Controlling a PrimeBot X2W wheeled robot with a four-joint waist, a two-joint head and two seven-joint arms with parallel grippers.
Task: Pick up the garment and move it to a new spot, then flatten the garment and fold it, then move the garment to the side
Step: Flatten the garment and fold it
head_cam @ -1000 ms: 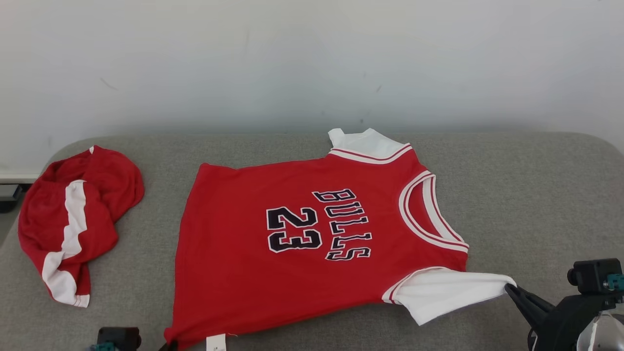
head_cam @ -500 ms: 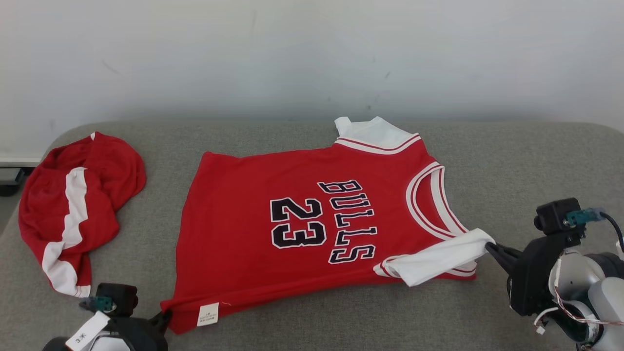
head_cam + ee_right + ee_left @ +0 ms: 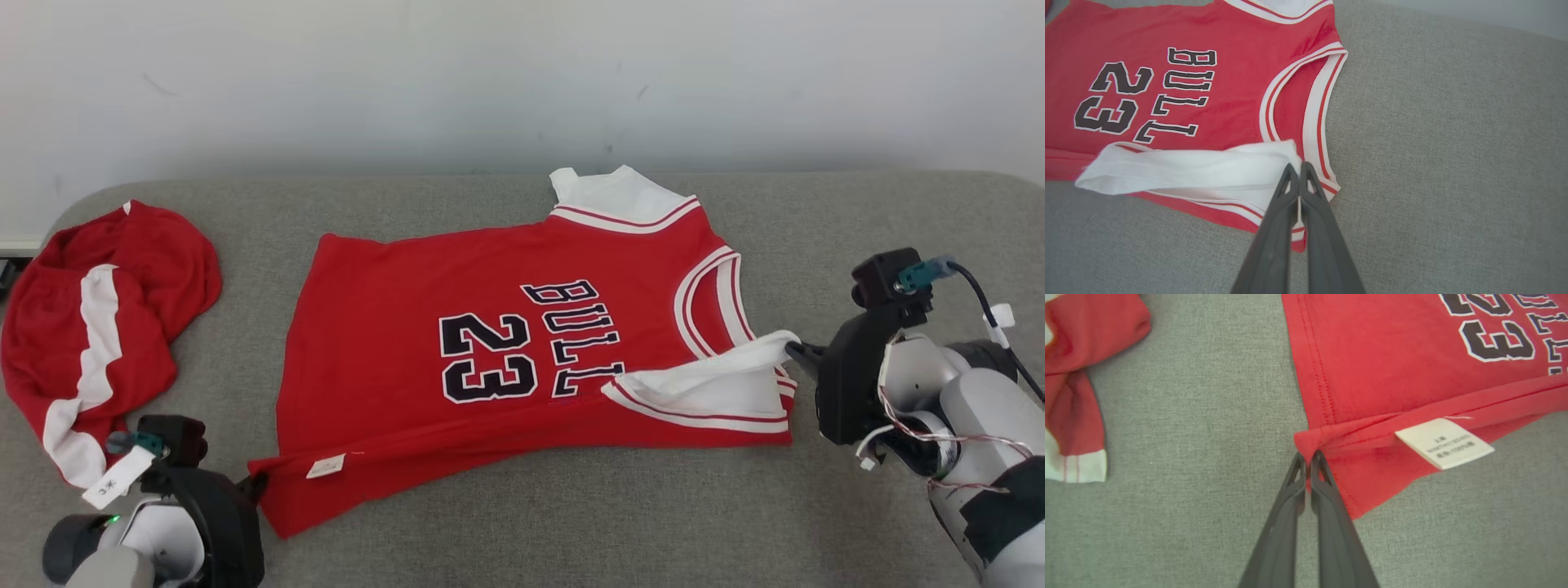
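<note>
A red jersey (image 3: 490,343) with "BULLS 23" and white sleeves lies spread on the grey couch surface (image 3: 571,523), neck toward the right. My left gripper (image 3: 255,483) is shut on the jersey's near hem corner (image 3: 1306,443), beside the white care label (image 3: 1443,443). My right gripper (image 3: 796,351) is shut on the near white sleeve (image 3: 1208,167), which is folded over the red chest (image 3: 1229,114) and covers the last letter of the print. The near edge is lifted and turned inward along its length.
A second red garment with a white stripe (image 3: 90,327) lies crumpled at the far left of the couch. A pale wall (image 3: 522,73) rises behind. Bare grey fabric lies to the right of the jersey and along the front edge.
Both grippers have carried the jersey's near edge away from me: the white sleeve now lies over the chest and the hem corner has moved farther back over the couch. The head camera has also tilted, shifting the whole picture.
</note>
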